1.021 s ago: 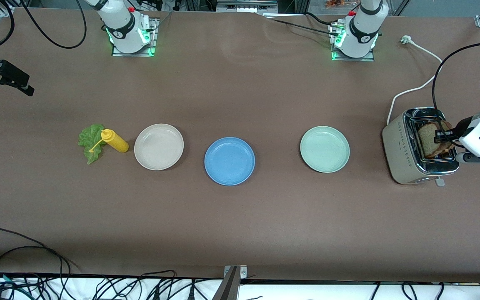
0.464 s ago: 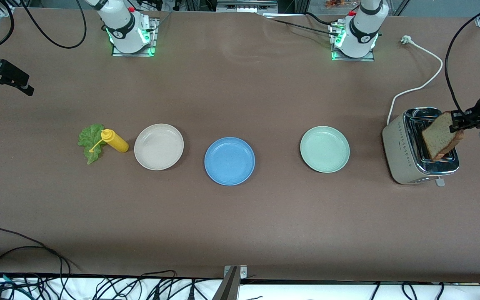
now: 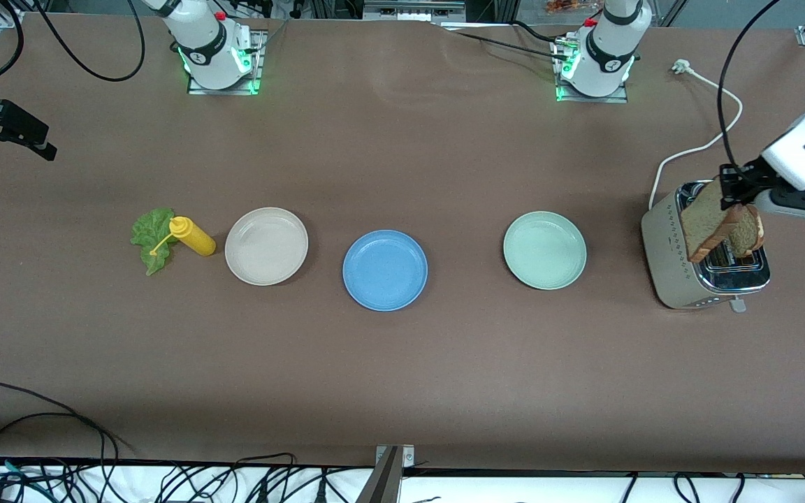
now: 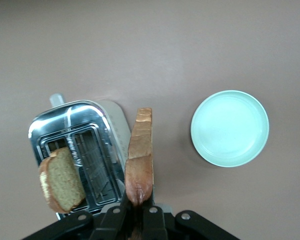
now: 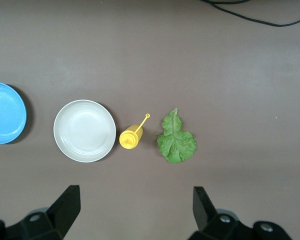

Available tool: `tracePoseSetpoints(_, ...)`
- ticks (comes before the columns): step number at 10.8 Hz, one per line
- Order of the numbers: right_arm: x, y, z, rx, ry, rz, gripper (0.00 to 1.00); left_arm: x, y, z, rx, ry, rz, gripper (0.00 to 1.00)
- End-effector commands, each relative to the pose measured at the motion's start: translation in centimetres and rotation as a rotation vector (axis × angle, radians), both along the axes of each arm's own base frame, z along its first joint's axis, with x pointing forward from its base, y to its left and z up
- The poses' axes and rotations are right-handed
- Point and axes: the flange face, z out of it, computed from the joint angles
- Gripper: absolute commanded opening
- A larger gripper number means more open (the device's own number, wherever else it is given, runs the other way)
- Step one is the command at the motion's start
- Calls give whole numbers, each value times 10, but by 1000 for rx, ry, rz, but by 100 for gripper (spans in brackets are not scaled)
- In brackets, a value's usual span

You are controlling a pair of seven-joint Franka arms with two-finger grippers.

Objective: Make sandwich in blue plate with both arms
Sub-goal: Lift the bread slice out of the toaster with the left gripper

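Three plates lie in a row on the brown counter in the front view: a beige plate toward the right arm's end, the blue plate in the middle, empty, and a pale green plate toward the left arm's end. Beside the beige plate lies a yellow squeeze bottle, and its nozzle end rests over a lettuce leaf. At the left arm's end stands a toaster. The left end effector is over the toaster and grips a bread slice by its upper edge, lifted out of the slot. A second bread slice stands in the toaster.

From the left wrist view, the left end effector is closed on the held slice, seen edge-on, with the second slice in a toaster slot and the green plate near.

From the right wrist view, the right end effector waits with its fingers wide apart, holding nothing, above the beige plate, the bottle and the leaf; the blue plate shows at the edge.
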Motion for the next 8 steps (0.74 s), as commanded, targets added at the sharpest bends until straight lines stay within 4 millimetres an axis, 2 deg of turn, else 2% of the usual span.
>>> tracePoseSetpoints(1, -5, -3, 8, 8, -2, 11, 100, -3, -49, -7, 11, 29, -90, 0)
tracePoseSetpoints(4, -5, -3, 9, 8, -4, 11, 100, -6, -123, -28, -76, 76, -132, 0)
tracePoseSetpoints(6, -4, -3, 11, 9, -10, 12, 100, -14, -179, -49, -109, 126, -112, 0)
tracePoseSetpoints(8, -4, -2, 11, 8, -10, 12, 100, -17, -226, -67, -165, 175, -123, 0)
